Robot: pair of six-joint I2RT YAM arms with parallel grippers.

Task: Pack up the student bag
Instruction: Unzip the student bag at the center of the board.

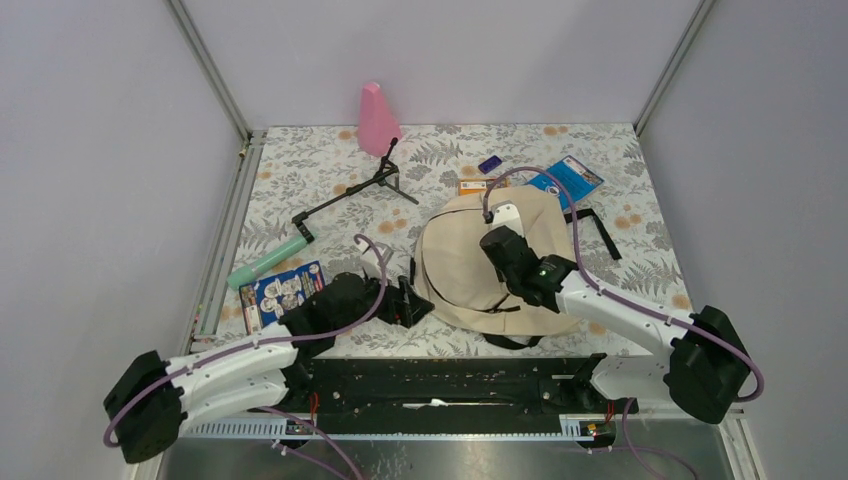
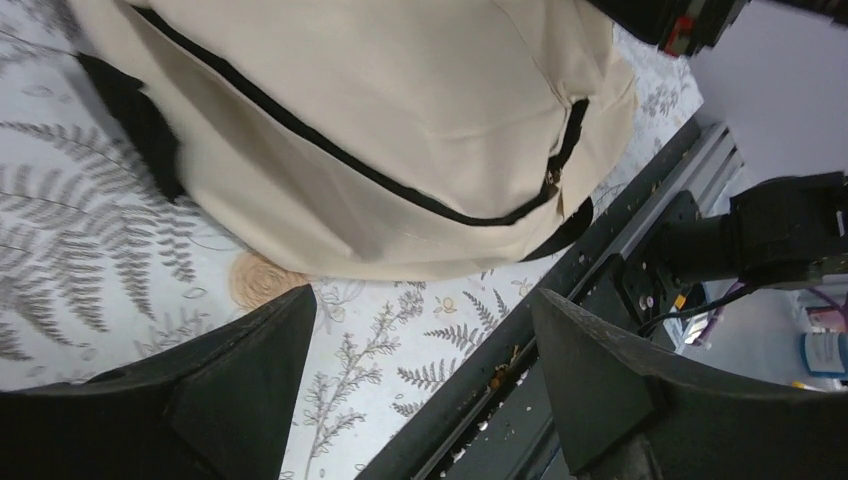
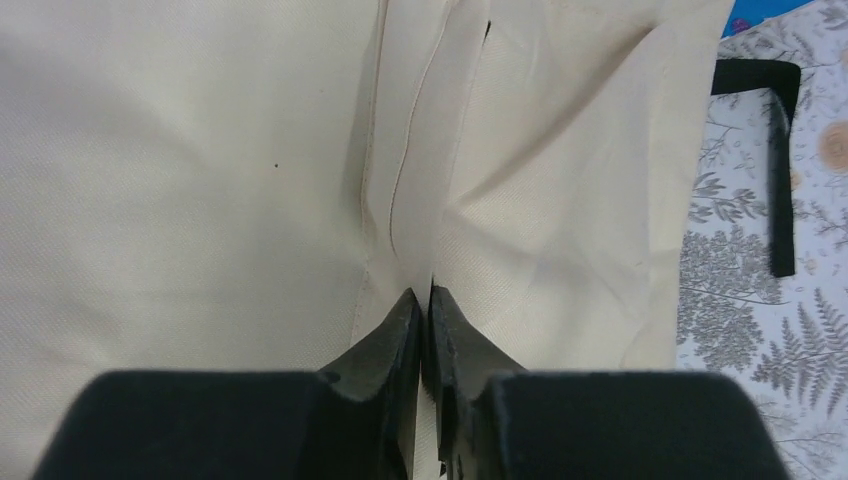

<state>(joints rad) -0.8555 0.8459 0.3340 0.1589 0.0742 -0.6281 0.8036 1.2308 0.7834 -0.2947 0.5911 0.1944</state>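
The right gripper point(image 3: 424, 296) has its jaws pressed together on a raised fold of cream fabric on top of the student bag point(image 3: 200, 180), the pleat running up from between the fingertips. The student bag point(image 1: 466, 268) lies flat on the fern-patterned tablecloth point(image 1: 640, 265), near the front edge and a little right of centre. The left gripper point(image 2: 420, 305) sits just beside the bag's near-left edge with its jaws spread wide, holding nothing and touching nothing. Between its fingers the tablecloth shows, and past them the bag's side with its black zipper point(image 2: 350, 165) closed along the seam. A black strap point(image 1: 600, 232) trails out to the right of the bag. At the bag's far edge lie a blue booklet point(image 1: 567, 179), an orange card point(image 1: 478, 186) and a small purple item point(image 1: 489, 163). A printed card with round pictures point(image 1: 285, 290) and a green-handled stick point(image 1: 265, 262) lie to the left of the bag, and a pink cone point(image 1: 378, 118) stands far behind it. Print on the booklet and cards is too small to read.
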